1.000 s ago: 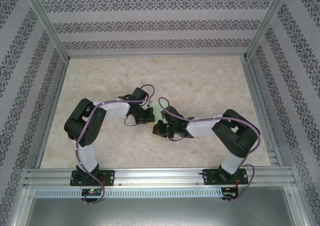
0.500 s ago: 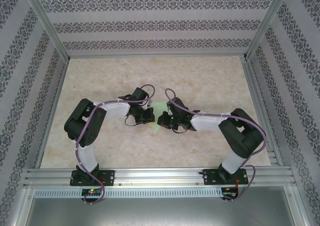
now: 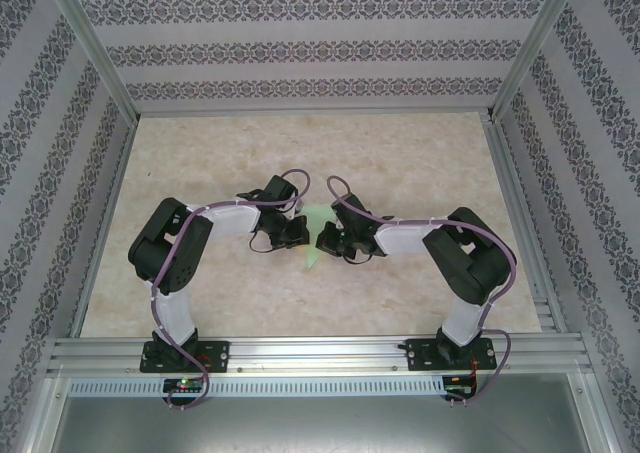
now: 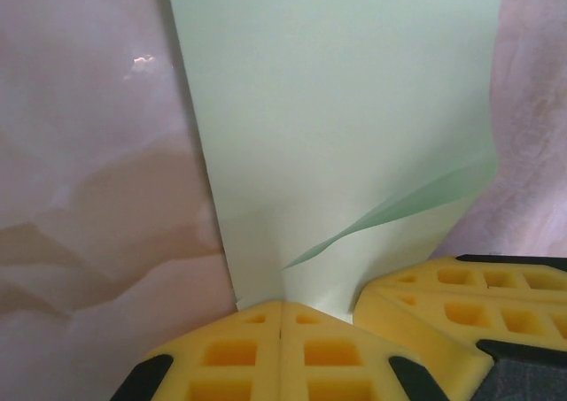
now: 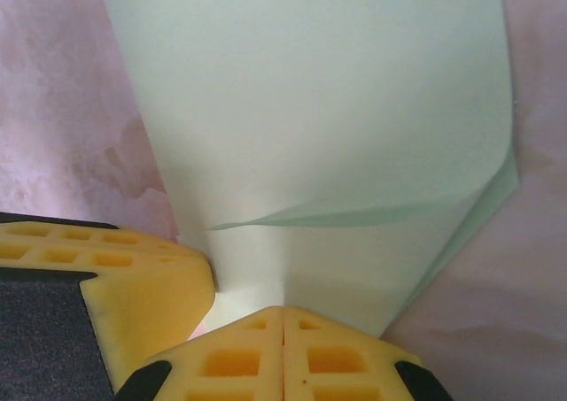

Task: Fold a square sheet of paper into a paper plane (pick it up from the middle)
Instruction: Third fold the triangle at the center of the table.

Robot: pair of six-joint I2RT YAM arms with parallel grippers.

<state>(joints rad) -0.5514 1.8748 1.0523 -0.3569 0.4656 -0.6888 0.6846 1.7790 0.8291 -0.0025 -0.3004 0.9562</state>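
The square sheet of paper (image 3: 316,235) lies folded into a pale green wedge on the table between the two arms. Its point faces the near edge. In the left wrist view the paper (image 4: 337,109) spreads ahead of my left gripper (image 4: 281,308), which is shut with its yellow tips pressed on the paper's near edge. My right gripper (image 5: 283,312) is shut too, its tips down on the opposite edge of the paper (image 5: 310,91). A loose flap (image 5: 354,215) lifts slightly off the sheet. The two grippers (image 3: 298,231) (image 3: 327,238) face each other across the paper, almost touching.
Marble-patterned tabletop (image 3: 400,163) stretches behind and to both sides. Patterned walls and aluminium posts (image 3: 95,58) enclose it, with a metal rail (image 3: 320,353) along the near edge. The other gripper's yellow fingers (image 4: 443,304) (image 5: 106,277) crowd the corner of each wrist view.
The right gripper has swung from nearer the front edge up to the paper and now sits opposite the left gripper. The left arm has stayed put.
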